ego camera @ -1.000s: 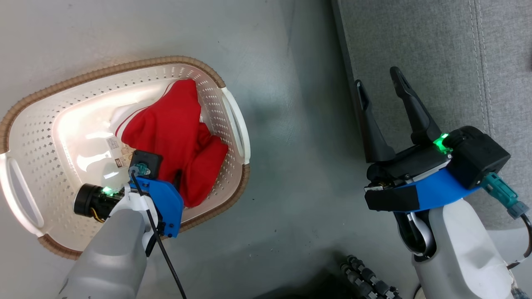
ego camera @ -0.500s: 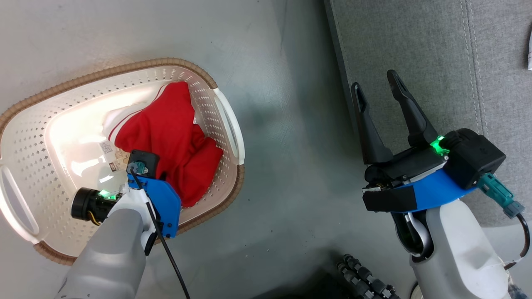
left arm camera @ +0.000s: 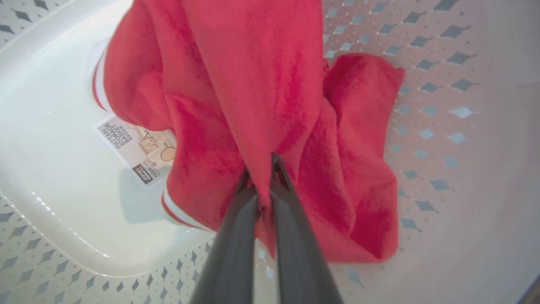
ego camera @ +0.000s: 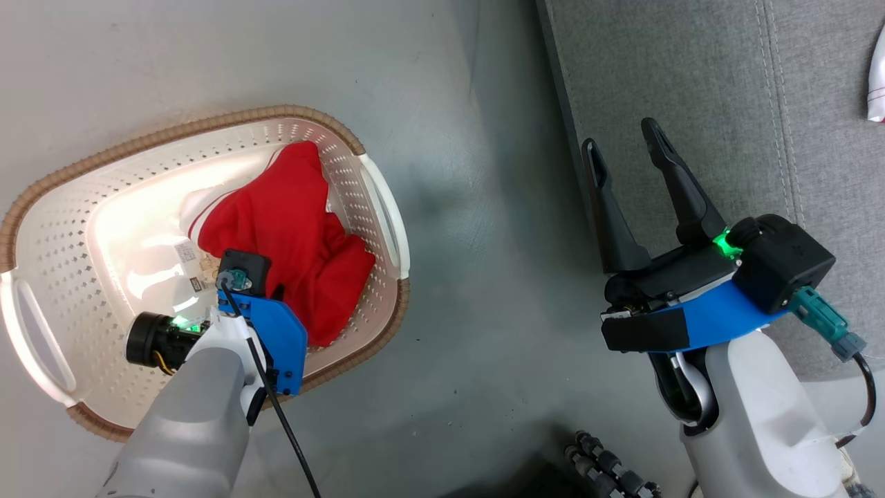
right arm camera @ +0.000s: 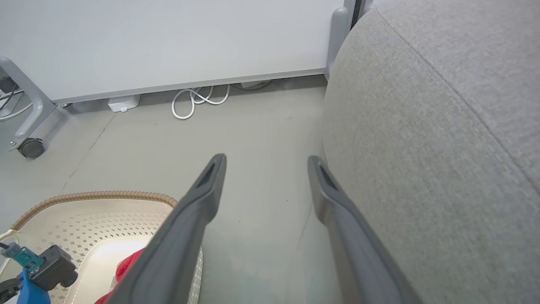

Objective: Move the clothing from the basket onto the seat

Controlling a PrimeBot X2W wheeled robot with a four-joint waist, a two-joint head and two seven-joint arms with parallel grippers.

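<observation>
1. Red clothing with a white striped edge lies bunched inside the basket. It is heaped against the basket wall on the side that faces the seat.
2. The left gripper reaches down into the basket and is clenched on the clothing. In the left wrist view its two dark fingers are pressed together, with a fold of red fabric pinched between the tips.
3. A printed label sticks to the basket's glossy bare bottom, just beside the clothing and partly under its edge.
4. The right gripper hangs outside the basket, well apart from it, over the seat's edge nearest the basket. Its jaws are spread wide with nothing between them.
5. The basket stands on a grey floor, and a strip of that floor lies bare between the basket and the seat.
6. A white cloth with a touch of red lies on the seat, far from the basket, cut off by the edge of the head view.
7. In the right wrist view, beyond the basket's brown rim, a coiled white cable lies on the floor at the foot of a pale wall panel. A black caster wheel stands further along that panel.
</observation>
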